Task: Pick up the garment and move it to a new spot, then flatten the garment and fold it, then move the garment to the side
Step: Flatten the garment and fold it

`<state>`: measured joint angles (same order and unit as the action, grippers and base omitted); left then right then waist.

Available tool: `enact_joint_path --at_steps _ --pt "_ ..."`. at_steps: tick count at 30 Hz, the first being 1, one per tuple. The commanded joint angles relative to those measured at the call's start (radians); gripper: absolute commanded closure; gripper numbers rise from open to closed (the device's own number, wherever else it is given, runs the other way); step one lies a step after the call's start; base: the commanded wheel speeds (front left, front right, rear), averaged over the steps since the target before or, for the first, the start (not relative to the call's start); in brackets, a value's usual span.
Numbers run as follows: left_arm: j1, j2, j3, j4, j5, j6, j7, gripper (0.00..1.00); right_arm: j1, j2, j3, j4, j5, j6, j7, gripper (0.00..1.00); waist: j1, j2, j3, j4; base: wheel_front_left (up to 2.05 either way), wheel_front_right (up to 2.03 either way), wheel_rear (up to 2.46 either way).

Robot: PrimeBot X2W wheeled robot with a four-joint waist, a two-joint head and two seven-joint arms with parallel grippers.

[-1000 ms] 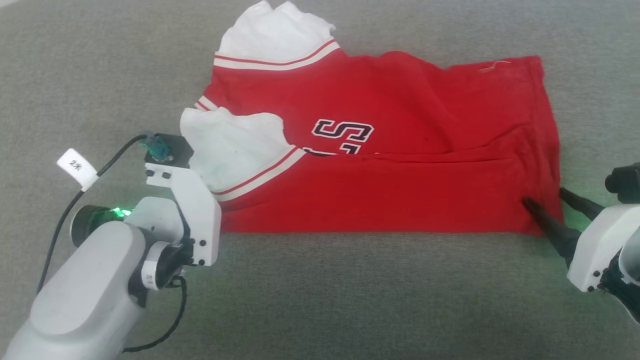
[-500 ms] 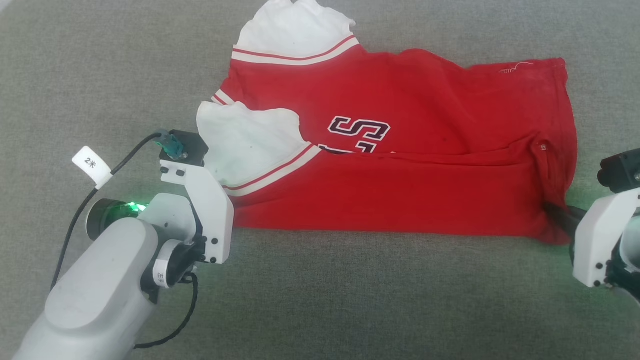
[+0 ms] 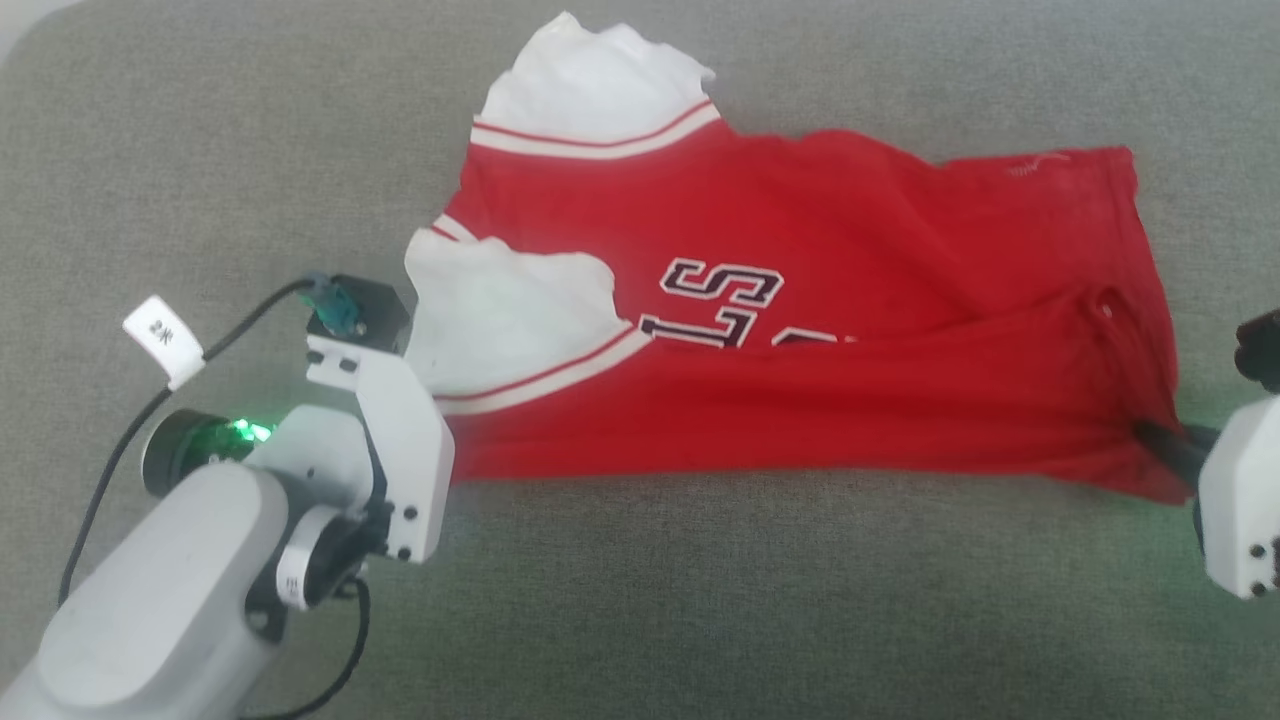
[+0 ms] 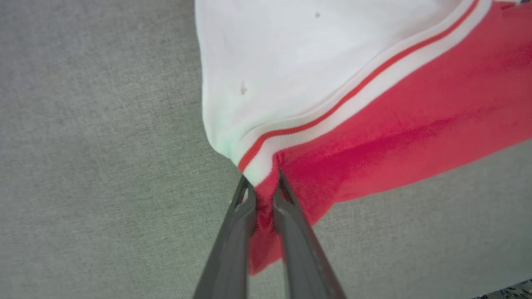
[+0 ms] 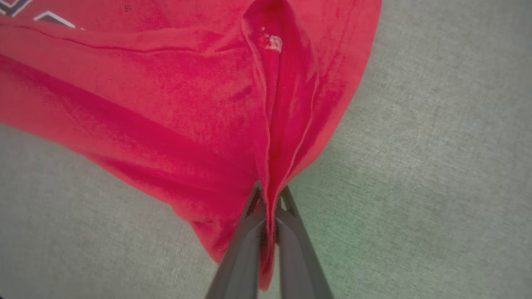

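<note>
Both grippers now pinch the garment [image 3: 800, 400]. The right gripper [image 5: 270, 189], spread a second ago, has clamped the near hem corner. The left gripper [image 4: 261, 178] still nips the striped sleeve trim. The shirt lies on the grey surface [image 3: 700, 600], near edge taut, so I'd say it's ready to lift. Wrist views confirm cloth between the fingers; head view gives the overall layout.

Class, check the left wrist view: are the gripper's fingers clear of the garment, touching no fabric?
No: the left gripper is shut on the garment, fabric pinched between its jaws.
</note>
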<state>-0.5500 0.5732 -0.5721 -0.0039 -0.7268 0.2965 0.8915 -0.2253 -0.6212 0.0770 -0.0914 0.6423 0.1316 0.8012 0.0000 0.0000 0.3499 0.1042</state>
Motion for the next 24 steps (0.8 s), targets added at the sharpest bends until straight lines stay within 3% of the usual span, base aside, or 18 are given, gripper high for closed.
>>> enact_joint_path --at_steps 1,9,17,18,20,21,22,24 --pt "0.023 0.018 0.001 -0.02 0.015 0.015 0.012 1.0 0.023 -0.018 -0.005 -0.014 0.006 -0.002 0.012 1.0 0.0 0.0 -0.002 0.0 0.0 0.0 0.0" --pt "0.138 0.069 -0.018 -0.168 0.024 0.1 0.073 1.0 0.134 -0.048 -0.029 -0.07 0.063 -0.002 0.051 1.0 0.0 0.0 -0.003 -0.005 0.0 0.0 0.0" --pt "0.192 0.034 -0.033 -0.148 -0.002 0.114 0.058 1.0 0.163 -0.013 -0.015 -0.024 0.073 -0.002 0.028 1.0 0.0 0.0 0.005 -0.008 0.0 0.0 0.0" --pt "0.192 0.029 -0.033 -0.136 -0.005 0.112 0.051 0.94 0.155 -0.011 -0.01 -0.014 0.067 -0.002 0.02 0.96 0.0 0.0 0.005 -0.009 0.0 0.0 0.0" --pt "0.18 0.028 -0.034 -0.124 -0.003 0.098 0.039 0.55 0.14 -0.003 0.001 -0.005 0.062 -0.002 0.003 0.6 0.0 0.0 0.004 -0.012 0.0 0.0 0.0" --pt "0.172 0.029 -0.03 -0.123 -0.001 0.095 0.031 0.05 0.13 0.0 0.003 -0.007 0.064 -0.002 -0.009 0.08 0.0 0.0 0.002 -0.014 0.0 0.0 0.0" --pt "0.166 0.034 -0.025 -0.126 0.0 0.092 0.031 0.0 0.123 0.0 0.006 -0.01 0.067 -0.002 -0.018 0.0 0.0 0.0 -0.001 -0.016 0.0 0.0 0.0" --pt "0.154 0.055 -0.019 -0.147 0.01 0.095 0.044 0.0 0.114 -0.011 0.008 -0.014 0.067 -0.002 -0.034 0.0 0.0 0.0 -0.008 -0.021 0.0 0.0 0.0"
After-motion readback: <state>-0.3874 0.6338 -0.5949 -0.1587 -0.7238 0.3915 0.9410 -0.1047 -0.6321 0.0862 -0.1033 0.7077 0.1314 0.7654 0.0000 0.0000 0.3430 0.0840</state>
